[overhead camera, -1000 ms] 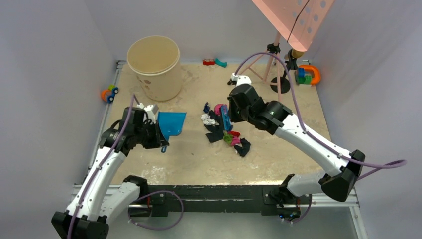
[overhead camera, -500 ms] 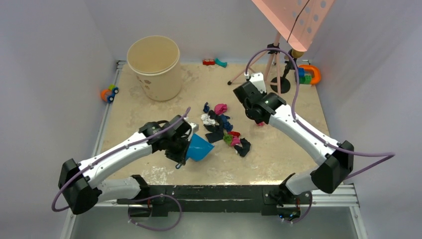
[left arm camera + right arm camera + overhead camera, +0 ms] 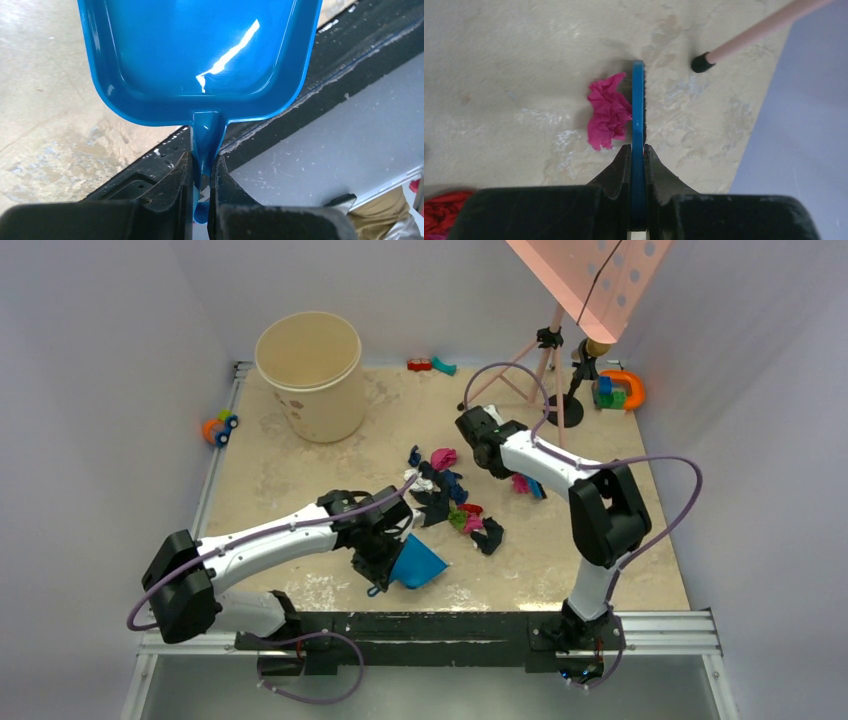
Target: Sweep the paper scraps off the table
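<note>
We found the paper scraps (image 3: 452, 498) heaped in the middle of the table (image 3: 290, 470), one pink wad (image 3: 608, 111) apart, touching the blue hand brush (image 3: 638, 100) clamped in the right gripper (image 3: 638, 150). The left gripper (image 3: 202, 167) pinched the handle of the blue dustpan (image 3: 200, 50), near the heap. A pink tripod leg (image 3: 764, 25) stood beside the brush.

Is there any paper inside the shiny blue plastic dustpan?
No, the blue plastic dustpan shows only a bare, glossy inside, with its handle pinched in the left gripper.

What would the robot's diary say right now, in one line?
left gripper: shut on blue plastic dustpan | right gripper: shut on blue hand brush | brush: beside pink crumpled paper scrap | other scraps: piled on beige table
</note>
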Action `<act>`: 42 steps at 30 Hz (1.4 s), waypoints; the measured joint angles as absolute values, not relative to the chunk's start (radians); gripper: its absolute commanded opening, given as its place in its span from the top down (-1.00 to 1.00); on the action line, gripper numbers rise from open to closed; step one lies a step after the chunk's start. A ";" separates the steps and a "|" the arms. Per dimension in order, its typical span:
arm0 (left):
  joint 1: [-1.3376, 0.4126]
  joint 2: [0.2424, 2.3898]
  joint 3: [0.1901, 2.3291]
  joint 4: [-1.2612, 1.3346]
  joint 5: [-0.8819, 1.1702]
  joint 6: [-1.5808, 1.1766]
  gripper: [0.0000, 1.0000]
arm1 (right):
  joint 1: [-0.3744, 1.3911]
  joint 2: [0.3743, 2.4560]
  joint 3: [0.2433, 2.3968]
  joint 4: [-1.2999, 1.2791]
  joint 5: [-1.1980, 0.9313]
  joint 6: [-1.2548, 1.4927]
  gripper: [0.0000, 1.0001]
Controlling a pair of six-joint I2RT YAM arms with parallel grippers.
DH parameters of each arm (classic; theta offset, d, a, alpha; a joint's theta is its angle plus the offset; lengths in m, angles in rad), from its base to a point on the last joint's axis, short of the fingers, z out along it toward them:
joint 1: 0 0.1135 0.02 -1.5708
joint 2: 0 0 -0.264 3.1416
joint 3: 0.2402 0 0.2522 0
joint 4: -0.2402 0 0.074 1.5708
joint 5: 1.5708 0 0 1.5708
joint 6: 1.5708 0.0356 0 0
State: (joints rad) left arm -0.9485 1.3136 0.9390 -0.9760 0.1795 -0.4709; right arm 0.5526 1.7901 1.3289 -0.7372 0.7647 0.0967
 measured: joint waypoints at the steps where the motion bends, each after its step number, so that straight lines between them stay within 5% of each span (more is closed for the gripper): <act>1: -0.953 1.318 0.939 -0.973 0.194 -0.471 1.00 | 0.553 1.810 1.329 -0.736 0.718 0.082 1.00; 15: -0.970 1.445 0.939 -0.898 0.219 -0.469 1.00 | 0.757 1.696 1.240 -0.716 0.412 0.022 1.00; 32: -0.971 1.504 0.911 -0.726 0.077 -0.471 1.00 | 0.761 1.477 1.137 -0.627 -0.158 0.089 1.00; 42: -0.971 1.510 0.870 -0.664 0.057 -0.472 1.00 | 0.747 1.351 1.178 -0.785 0.160 0.194 1.00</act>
